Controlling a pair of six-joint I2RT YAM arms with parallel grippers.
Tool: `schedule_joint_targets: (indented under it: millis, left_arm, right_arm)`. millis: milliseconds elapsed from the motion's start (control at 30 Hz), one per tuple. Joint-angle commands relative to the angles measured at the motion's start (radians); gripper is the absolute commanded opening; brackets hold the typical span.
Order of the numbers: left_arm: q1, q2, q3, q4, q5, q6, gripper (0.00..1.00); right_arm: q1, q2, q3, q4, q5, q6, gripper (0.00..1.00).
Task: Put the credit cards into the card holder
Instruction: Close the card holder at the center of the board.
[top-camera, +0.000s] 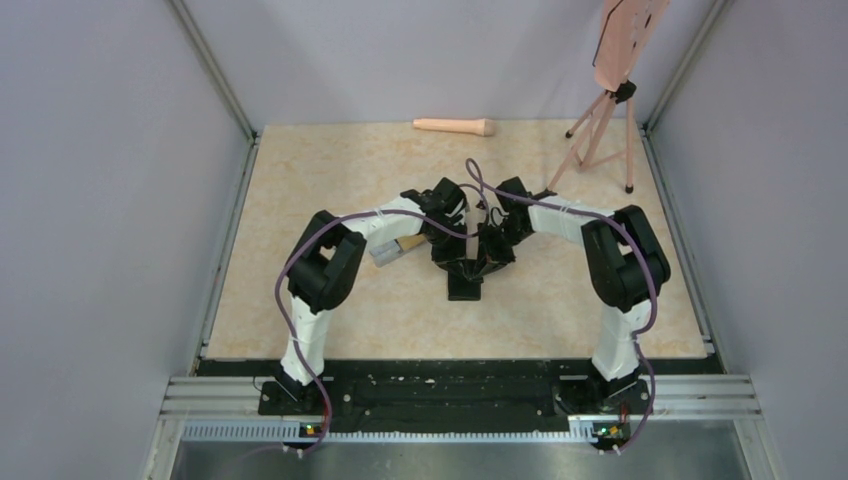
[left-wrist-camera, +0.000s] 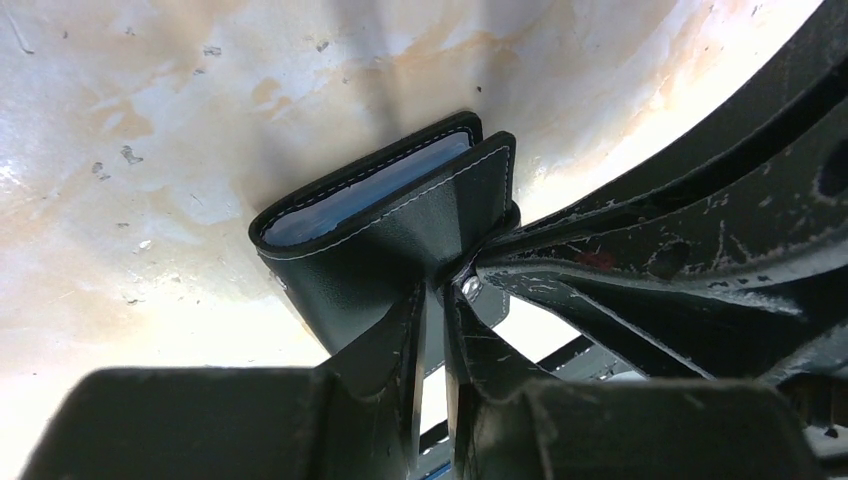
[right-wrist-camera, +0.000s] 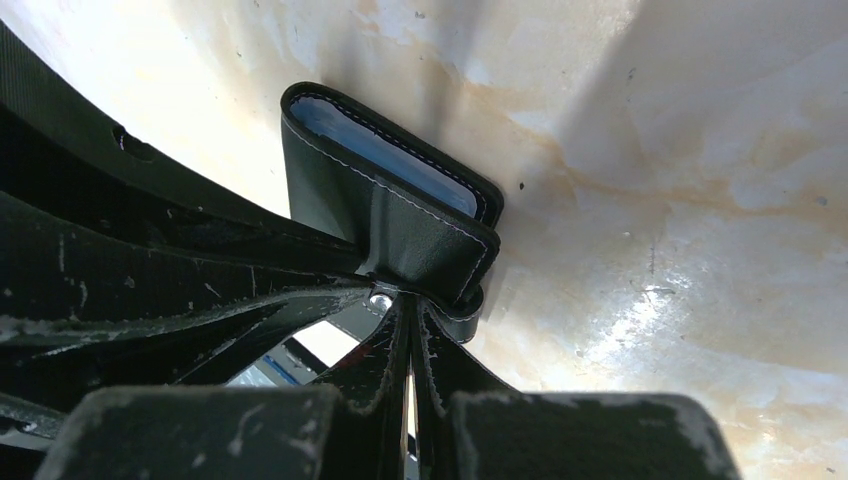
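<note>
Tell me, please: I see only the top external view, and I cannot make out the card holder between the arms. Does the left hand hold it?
Observer: Yes. The left wrist view shows the left hand shut on the card holder, pinching its near black flap.
Operator: And the right hand?
Observer: The right wrist view shows the right hand shut on that same flap, meeting the left one.
Operator: Is the holder open?
Observer: Only slightly; a blue-grey pocket shows between the two black sides.
</note>
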Motion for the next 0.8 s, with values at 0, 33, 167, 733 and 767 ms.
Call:
schedule_joint_targets:
  millis: [0, 33, 167, 733, 767]
  left_arm:
    - [-0.030, 0.063, 0.000, -0.035, -0.063, 0.023, 0.18]
    - [-0.031, 0.067, 0.000, -0.038, -0.068, 0.021, 0.17]
    - [-0.034, 0.079, -0.013, -0.048, -0.089, 0.012, 0.17]
    - [-0.056, 0.083, -0.134, -0.033, -0.180, -0.045, 0.17]
    - [-0.057, 0.086, -0.137, -0.032, -0.180, -0.047, 0.17]
  right_arm:
    - [0.076, 0.099, -0.028, -0.022, 0.206, -0.015, 0.00]
    - [0.082, 0.106, -0.026, -0.026, 0.219, -0.010, 0.00]
    - [0.112, 0.142, -0.015, -0.049, 0.296, 0.000, 0.00]
    - [0.256, 0.184, -0.157, 0.041, 0.504, 0.073, 0.00]
    - [0.258, 0.182, -0.170, 0.057, 0.505, 0.078, 0.00]
